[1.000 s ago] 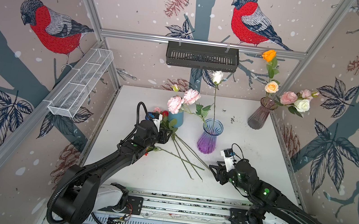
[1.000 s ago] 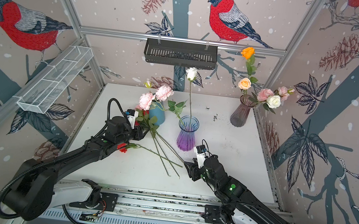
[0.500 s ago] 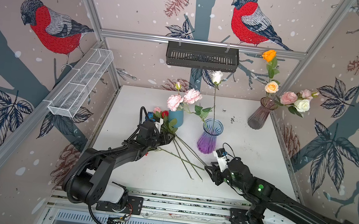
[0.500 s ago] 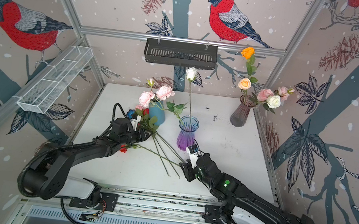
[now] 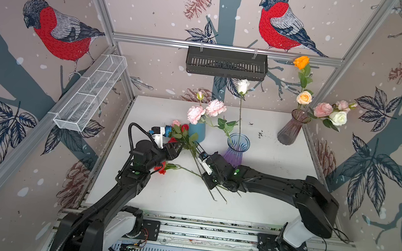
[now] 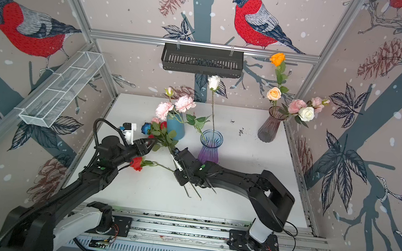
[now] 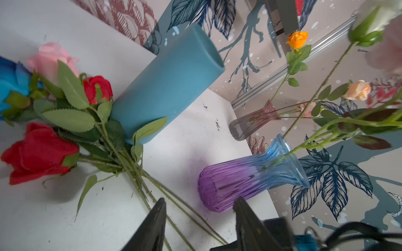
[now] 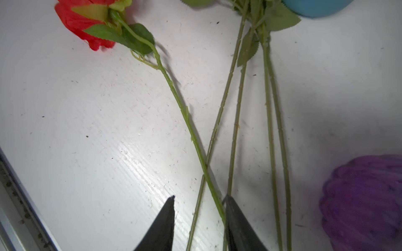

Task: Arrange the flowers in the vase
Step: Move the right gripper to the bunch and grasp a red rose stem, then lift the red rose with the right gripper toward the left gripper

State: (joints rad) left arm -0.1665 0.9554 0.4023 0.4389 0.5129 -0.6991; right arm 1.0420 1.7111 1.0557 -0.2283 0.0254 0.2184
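The purple vase (image 5: 236, 149) stands upright near the middle of the white surface (image 5: 265, 192). It holds a tall white rose (image 5: 242, 86) and a spray of pink carnations (image 5: 214, 107) that leans out over the blue vase (image 5: 197, 132) on its left-arm side. Far back from the purple vase, in the right rear corner, a grey vase (image 5: 290, 131) carries orange, peach, pink and white blooms.

The loose flowers (image 7: 104, 134) lie flat on the surface between the purple vase and the left arm. Their blue, pink and red heads are bunched against the foot of the blue vase, and their stems run toward the robot, past the front of the purple vase. A single red rose (image 6: 137, 163) lies farther from the purple vase than that bunch, and its stem slants across the others.

The right claw (image 8: 200, 196) sits low over the stem ends just in front of the purple vase. Its fingers are spread; the red rose's stem and one other pass between them, and the rose's stem touches the inner face of one finger. The left claw (image 7: 200, 198) hovers beside the bunch's leaves, spread wide and gripping nothing.
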